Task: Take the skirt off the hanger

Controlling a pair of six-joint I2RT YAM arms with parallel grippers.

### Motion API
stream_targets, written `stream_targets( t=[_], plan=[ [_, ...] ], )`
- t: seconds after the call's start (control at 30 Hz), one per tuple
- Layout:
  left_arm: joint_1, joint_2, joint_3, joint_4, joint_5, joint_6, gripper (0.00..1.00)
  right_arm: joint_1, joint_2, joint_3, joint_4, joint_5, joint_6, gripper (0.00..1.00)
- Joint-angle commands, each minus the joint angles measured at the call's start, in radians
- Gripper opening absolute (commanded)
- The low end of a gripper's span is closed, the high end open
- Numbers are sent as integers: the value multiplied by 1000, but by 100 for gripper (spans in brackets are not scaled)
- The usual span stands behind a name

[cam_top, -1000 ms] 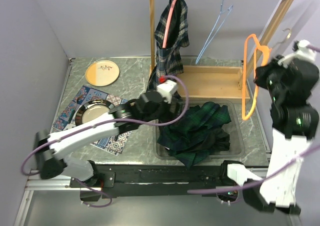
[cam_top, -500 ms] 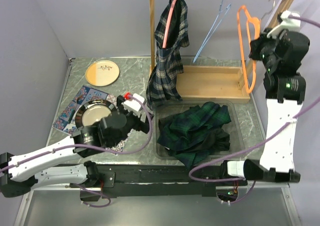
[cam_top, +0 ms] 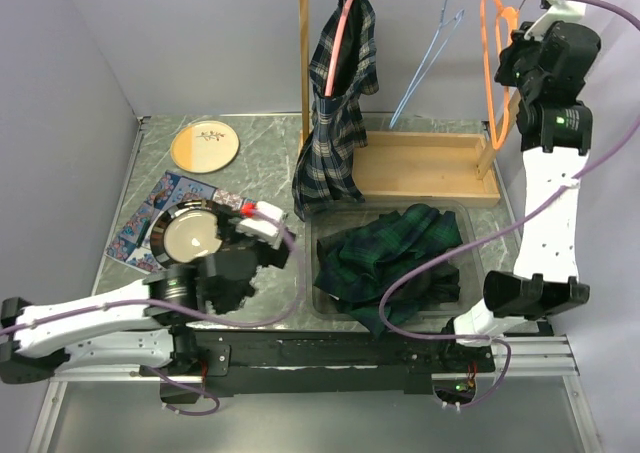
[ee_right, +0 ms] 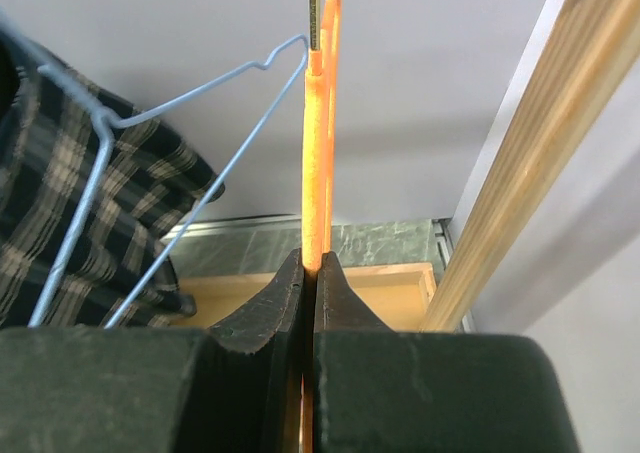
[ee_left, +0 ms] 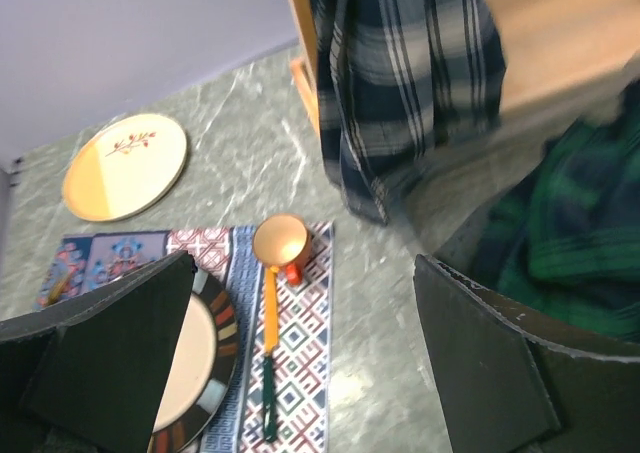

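Note:
A dark green plaid skirt (cam_top: 395, 258) lies crumpled in the clear bin (cam_top: 480, 283); its edge shows in the left wrist view (ee_left: 570, 213). My right gripper (cam_top: 512, 55) is high at the rail, shut on the bare orange hanger (cam_top: 492, 83). In the right wrist view the jaws (ee_right: 312, 263) pinch the hanger's orange bar (ee_right: 318, 153). A second, navy plaid skirt (cam_top: 335, 123) hangs on a pink hanger (cam_top: 343, 33). My left gripper (cam_top: 260, 245) is open and empty over the placemat, left of the bin (ee_left: 300, 293).
An empty blue wire hanger (cam_top: 425, 58) hangs between the two others on the wooden rack (cam_top: 420, 168). A yellow plate (cam_top: 204, 145), a dark-rimmed plate (cam_top: 190, 231), an orange cup and an orange-and-green utensil (ee_left: 268, 313) on a patterned placemat (cam_top: 150, 208) are at the left.
My right arm has lifted the orange hanger up and back to the rail. My left arm has pulled away from the bin toward the near left, still open.

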Motion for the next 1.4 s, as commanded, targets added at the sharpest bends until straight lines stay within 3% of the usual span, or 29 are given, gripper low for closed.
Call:
stream_targets(
  t=[0.0, 0.2, 0.4, 0.5, 0.53, 0.63, 0.77, 1.0, 1.17, 1.23, 1.37],
  plan=[
    [-11, -202, -18, 89, 14, 23, 97, -6, 66, 81, 117, 32, -10, 0],
    [-43, -394, -74, 186, 32, 54, 97, -28, 180, 154, 128, 52, -10, 0],
    [-79, -447, -102, 242, -52, 120, 97, -40, 226, 140, 134, -6, 52, 0],
    [-86, -442, -107, 252, -64, 143, 97, -43, 200, 123, 128, -2, 88, 9],
    [-87, -439, -113, 252, -69, 146, 97, -41, 190, 129, 99, 10, 100, 20],
    [-90, -418, -111, 238, -76, 143, 97, -40, 107, 105, 68, 32, 149, 39],
    [-91, -398, -125, 267, -90, 149, 97, -41, -23, 27, 15, -42, 209, 51],
    [-93, -401, -82, 229, -6, 71, 97, -41, -174, -35, -189, -77, 304, 92],
    [-91, -294, 56, 122, 9, 2, 98, -25, -298, -133, -235, -195, 448, 91],
    [-91, -251, 117, 112, -4, 19, 98, 7, -349, -202, -203, -220, 462, 91],
    [-70, -115, 208, 144, 9, 100, 98, 92, -429, -190, -212, -241, 528, 87]
  ],
)
